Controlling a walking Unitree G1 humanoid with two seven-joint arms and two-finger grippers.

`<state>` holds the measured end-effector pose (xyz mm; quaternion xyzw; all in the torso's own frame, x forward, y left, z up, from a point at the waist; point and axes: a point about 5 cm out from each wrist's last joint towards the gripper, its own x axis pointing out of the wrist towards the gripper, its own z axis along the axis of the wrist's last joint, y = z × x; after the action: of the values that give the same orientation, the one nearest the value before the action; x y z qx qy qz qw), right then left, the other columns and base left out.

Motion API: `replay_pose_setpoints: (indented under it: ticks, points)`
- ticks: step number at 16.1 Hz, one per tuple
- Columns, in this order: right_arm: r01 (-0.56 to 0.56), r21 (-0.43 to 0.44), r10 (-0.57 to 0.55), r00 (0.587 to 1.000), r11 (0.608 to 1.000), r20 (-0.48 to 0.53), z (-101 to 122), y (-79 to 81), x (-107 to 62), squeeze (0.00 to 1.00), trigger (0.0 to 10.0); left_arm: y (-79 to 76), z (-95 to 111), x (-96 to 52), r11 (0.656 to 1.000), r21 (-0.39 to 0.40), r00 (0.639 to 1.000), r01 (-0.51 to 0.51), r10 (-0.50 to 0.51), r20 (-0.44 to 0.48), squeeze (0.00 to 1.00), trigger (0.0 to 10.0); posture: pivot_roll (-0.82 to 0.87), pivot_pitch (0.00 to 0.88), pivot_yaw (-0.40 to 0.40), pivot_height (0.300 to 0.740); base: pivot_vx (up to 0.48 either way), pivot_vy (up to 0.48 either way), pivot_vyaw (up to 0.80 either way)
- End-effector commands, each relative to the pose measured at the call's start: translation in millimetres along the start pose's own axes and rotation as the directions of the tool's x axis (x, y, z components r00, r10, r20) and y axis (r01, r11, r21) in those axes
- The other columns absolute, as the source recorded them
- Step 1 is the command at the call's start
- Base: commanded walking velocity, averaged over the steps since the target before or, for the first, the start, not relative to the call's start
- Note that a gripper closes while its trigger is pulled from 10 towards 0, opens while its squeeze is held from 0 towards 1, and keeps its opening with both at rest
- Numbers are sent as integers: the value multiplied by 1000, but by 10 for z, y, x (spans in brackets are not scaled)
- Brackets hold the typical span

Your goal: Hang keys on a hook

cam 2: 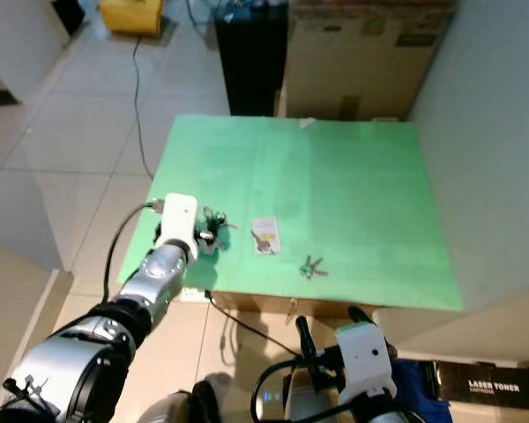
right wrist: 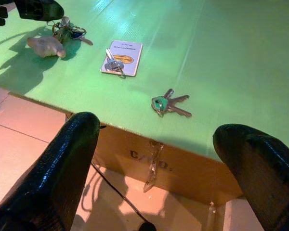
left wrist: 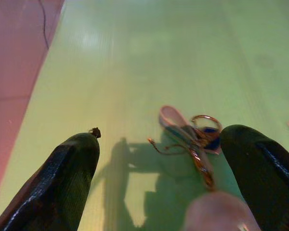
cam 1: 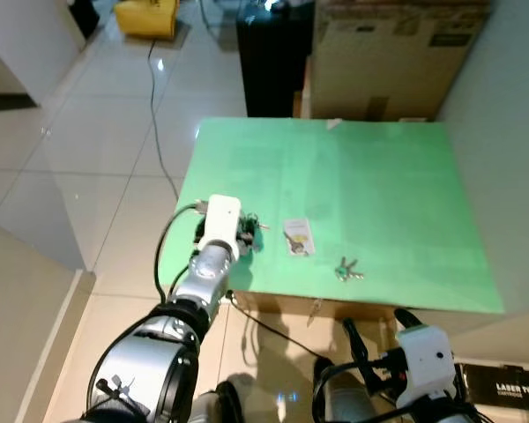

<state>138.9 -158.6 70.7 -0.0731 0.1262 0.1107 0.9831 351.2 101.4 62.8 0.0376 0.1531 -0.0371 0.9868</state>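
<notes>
A green table (cam 1: 379,176) carries three sets of keys. A bunch on a copper ring with a blue tag (left wrist: 200,139) lies near the front left corner, beside a pale pink figure (right wrist: 45,45). My left gripper (left wrist: 162,142) is open and low over this bunch, which lies between its fingers, close to one of them. A white card with a key on it (cam 1: 298,236) lies mid-front. A small bunch of three keys with a green head (right wrist: 166,103) sits close to the front edge. My right gripper (right wrist: 156,131) is open below that edge, holding nothing.
A large cardboard box (cam 1: 397,53) and a black cabinet (cam 1: 273,53) stand behind the table. A pale wall (cam 1: 511,132) runs along its right side. A cable (cam 1: 159,132) trails over the tiled floor on the left. A toner box (cam 1: 511,388) lies at the lower right.
</notes>
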Motion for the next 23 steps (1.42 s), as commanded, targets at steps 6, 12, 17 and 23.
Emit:
replay_pose_setpoints:
  ticks: [6, 12, 17, 23]
  points:
    - [-2, 6, 2, 1000, 1000, -18, 36, 69, -99, 0, 10000, -155, -199, -52, 999, -32, 993, 37, -40, -108, 0, 10000, -363, 282, 89, 736, 0, 0, 0]
    - [2, 17, -2, 1000, 1000, -12, 47, 83, -35, 0, 10000, -195, -416, -131, 997, -40, 981, 67, -73, -180, 0, 0, -336, 271, 95, 736, 0, 0, 0]
    - [-1, 10, 1, 1000, 1000, -15, 44, 79, -16, 0, 10000, -284, -388, -126, 992, -77, 976, 100, -113, -187, 0, 0, -345, 268, 105, 736, 0, 0, 0]
    - [14, 16, -14, 1000, 1000, 3, 51, 101, 72, 0, 10000, -238, -356, -111, 986, -103, 975, 132, -147, -164, 0, 0, -338, 239, 138, 736, 0, 0, 0]
